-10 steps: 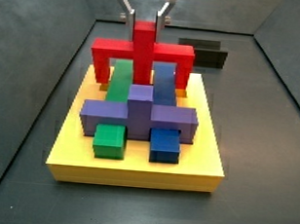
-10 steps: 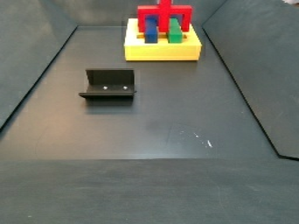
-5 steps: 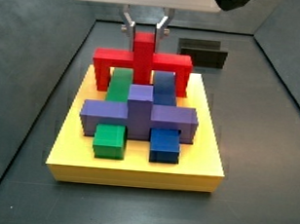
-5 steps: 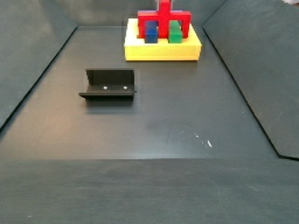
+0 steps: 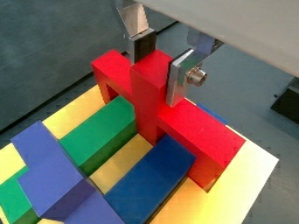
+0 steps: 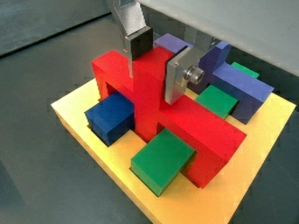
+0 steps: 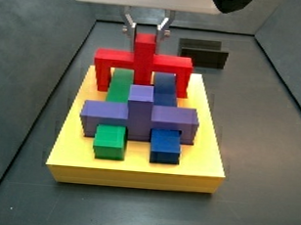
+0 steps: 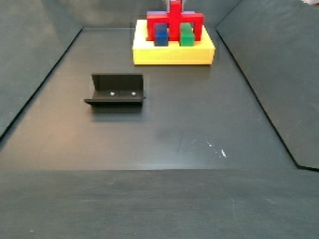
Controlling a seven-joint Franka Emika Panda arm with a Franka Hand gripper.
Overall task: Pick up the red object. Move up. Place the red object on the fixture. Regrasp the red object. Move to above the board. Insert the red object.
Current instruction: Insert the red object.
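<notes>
I judge insertion in hand: my gripper (image 5: 160,63) is clamped on the red object's (image 5: 158,109) upright stem, its prongs entering the board (image 7: 135,170) at the far edge. Next: press straight down, then release.

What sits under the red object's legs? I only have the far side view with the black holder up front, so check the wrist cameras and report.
Observer: In a wrist view, the red object straddles a green block and a blue block lying on the board.
Operator: Tell me the grip.
Observer: The gripper has its fingers clamped on the red upright stem.
Operator: Report the purple piece.
Observer: The purple block lies across the board's middle, farther from that camera than the red object.
</notes>
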